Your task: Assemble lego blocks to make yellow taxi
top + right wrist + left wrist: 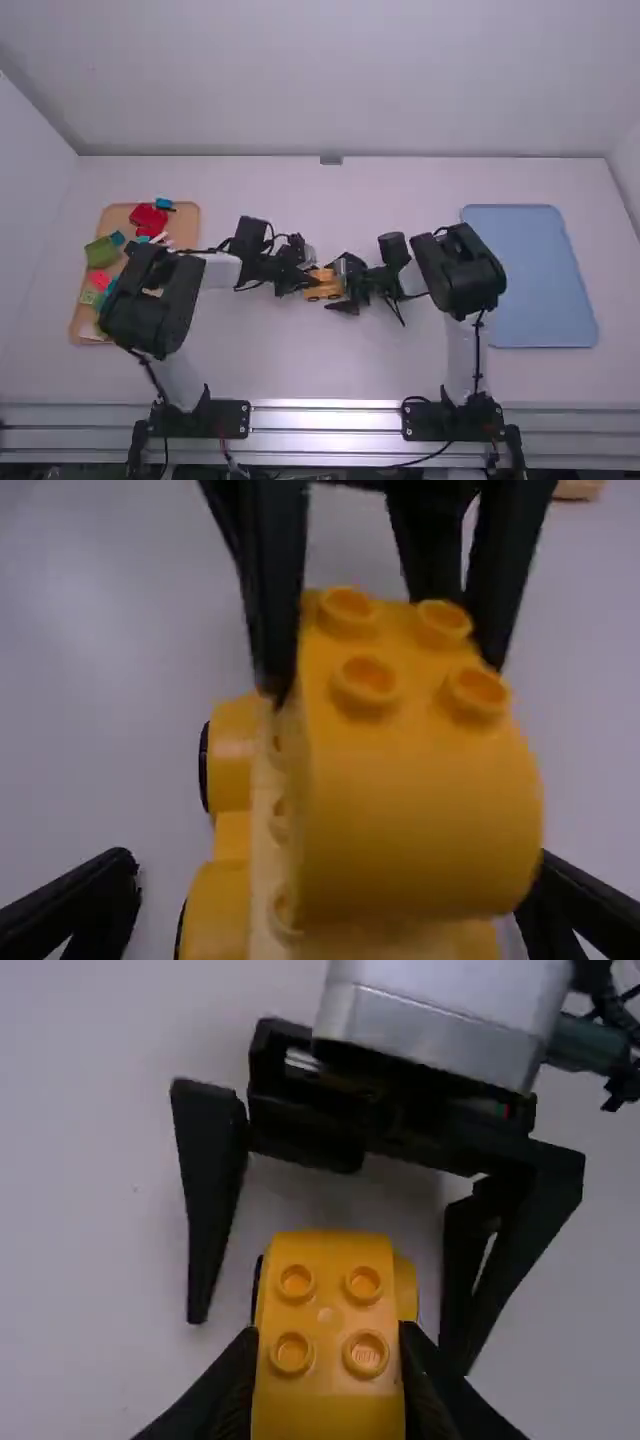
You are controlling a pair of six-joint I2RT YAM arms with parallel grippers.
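Where one stud of the yellow block (326, 1310) bears raised marks too small to read, the block sits atop the yellow wheeled base (232, 836), over the middle of the table (310, 365). The left gripper (308, 283) pinches the block; the right gripper (343, 286) stands wide, fingers either side of the base.

The Lego car (323, 286) is mid-table (270, 370), its four-stud block (420, 810) on the wheeled base (233, 835). From it, with 12 o'clock away from the camera, the block tray (187, 222) lies at 9 o'clock, Lego blocks (151, 218) in it; a second tray (530, 280), 3 o'clock.
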